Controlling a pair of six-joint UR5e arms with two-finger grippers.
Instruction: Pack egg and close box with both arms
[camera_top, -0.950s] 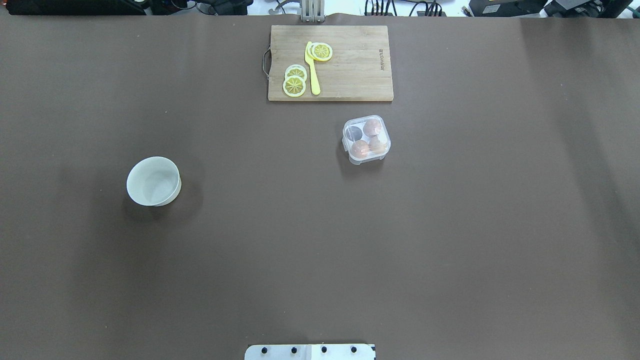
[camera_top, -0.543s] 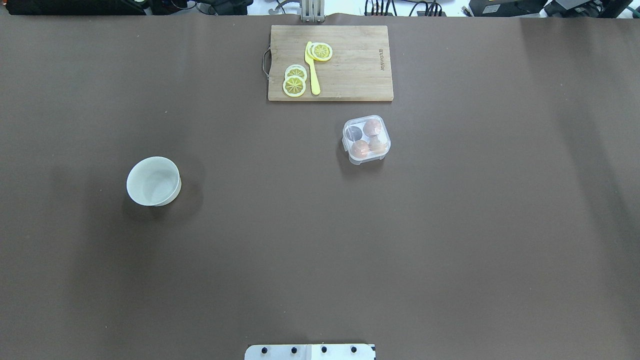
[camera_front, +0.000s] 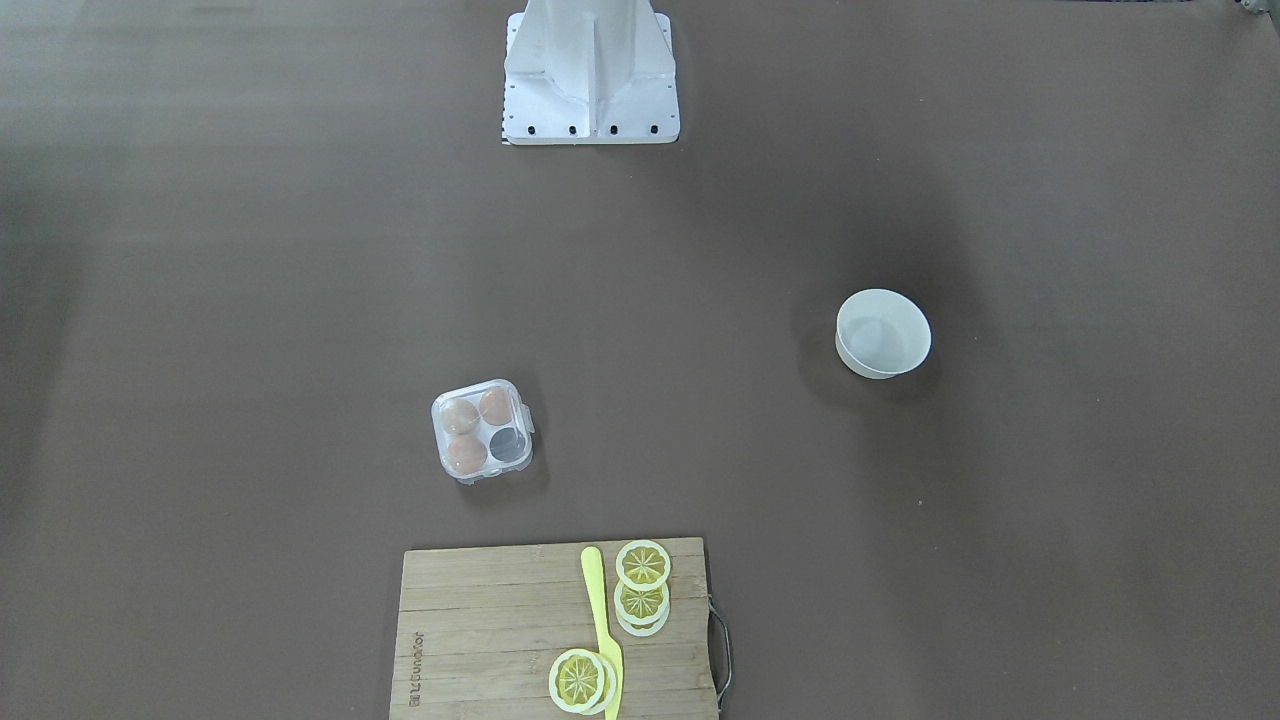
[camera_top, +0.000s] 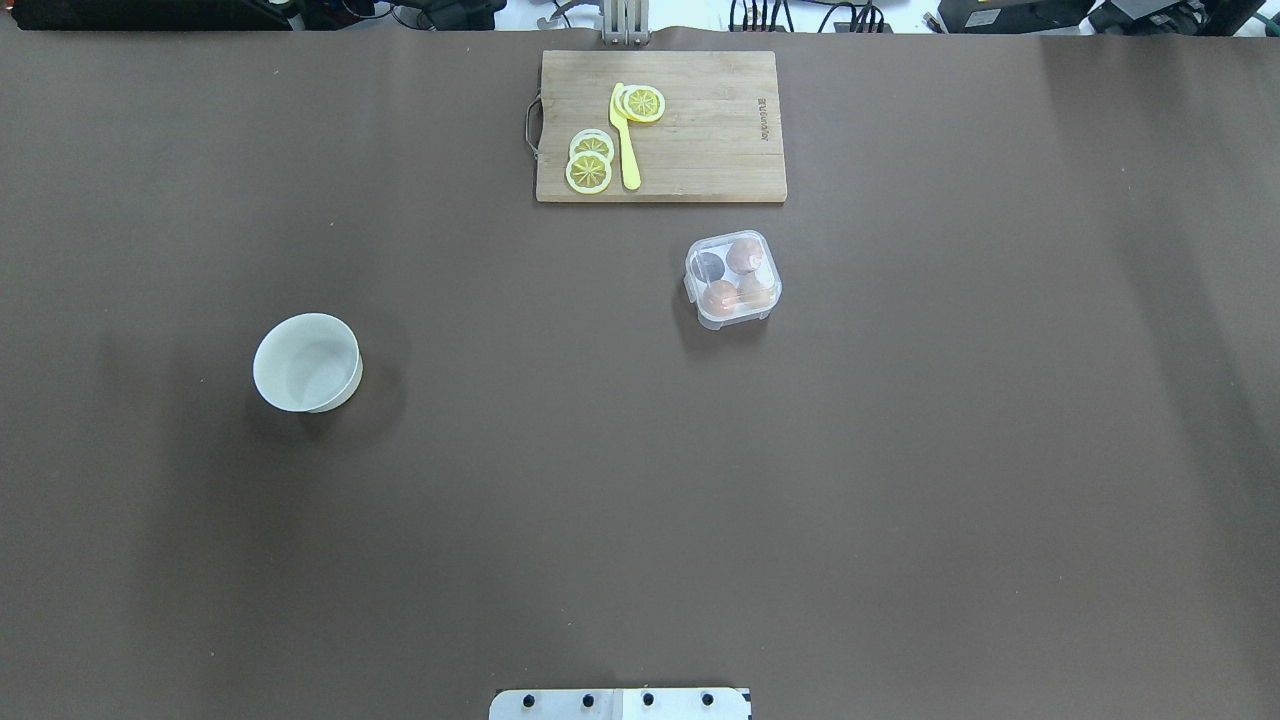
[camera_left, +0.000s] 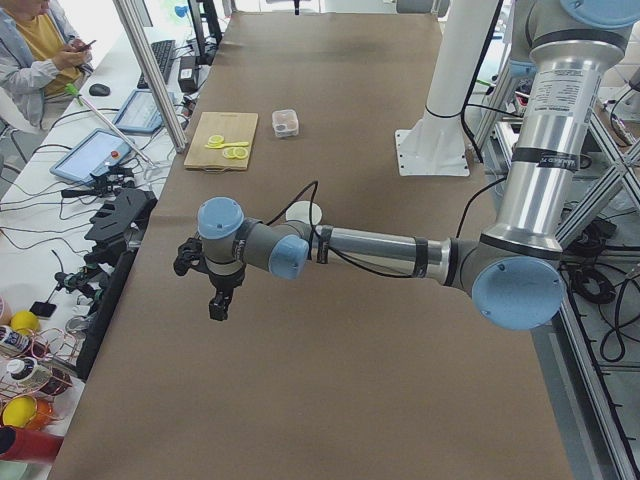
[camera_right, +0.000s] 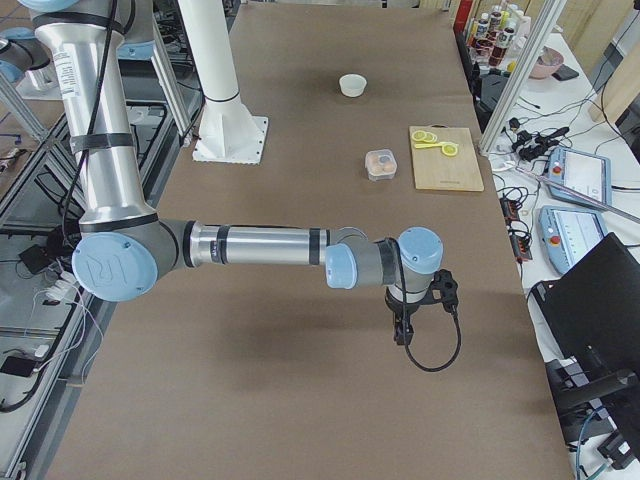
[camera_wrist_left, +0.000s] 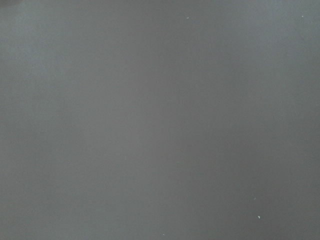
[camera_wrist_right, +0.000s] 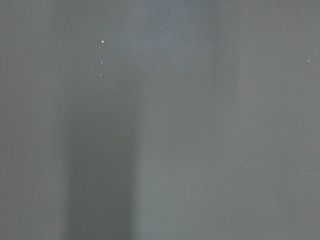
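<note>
The clear plastic box (camera_top: 732, 279) stands right of the table's middle, just in front of the cutting board; it also shows in the front view (camera_front: 482, 430). Its lid lies down over it. Three orange-brown eggs sit in its cells, one of them at the far right (camera_top: 743, 256); the far-left cell (camera_top: 708, 266) is empty. Both arms are outside the overhead and front views. The left gripper (camera_left: 218, 305) hangs over bare table at the robot's left end. The right gripper (camera_right: 402, 330) hangs over bare table at the right end. I cannot tell whether either is open.
An empty white bowl (camera_top: 307, 362) stands at the left. A wooden cutting board (camera_top: 700, 130) with lemon slices (camera_top: 589, 172) and a yellow knife (camera_top: 626, 140) lies at the far edge. The white robot base (camera_front: 590, 70) stands at the near middle.
</note>
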